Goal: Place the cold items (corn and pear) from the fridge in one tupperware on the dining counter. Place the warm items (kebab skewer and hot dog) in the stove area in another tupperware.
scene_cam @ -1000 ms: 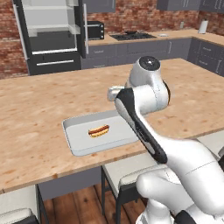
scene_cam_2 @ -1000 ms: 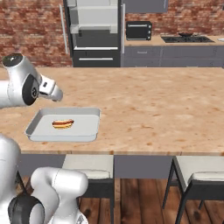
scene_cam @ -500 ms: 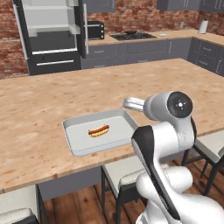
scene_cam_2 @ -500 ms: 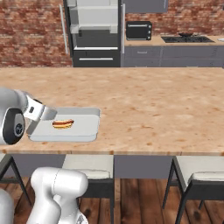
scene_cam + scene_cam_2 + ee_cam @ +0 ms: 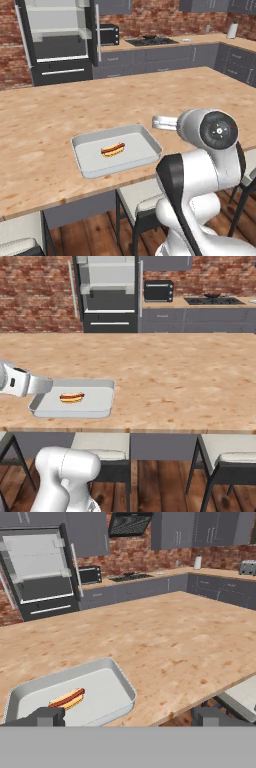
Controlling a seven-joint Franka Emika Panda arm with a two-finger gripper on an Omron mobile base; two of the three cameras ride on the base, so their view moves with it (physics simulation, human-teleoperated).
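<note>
Gripper (image 5: 128, 716) jaws wide apart, nothing between them; we see it well above the near edge of the dining counter (image 5: 165, 637). Hot dog (image 5: 67, 699) lies in the grey tray (image 5: 122, 684), just ahead of our left fingertip (image 5: 46, 716).

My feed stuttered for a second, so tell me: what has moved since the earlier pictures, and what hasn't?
The arm swung back from above the tray toward the counter's near edge; its open gripper now looks across the dining counter, holding nothing. The hot dog lies in the tray as before; the fridge stays open.
</note>
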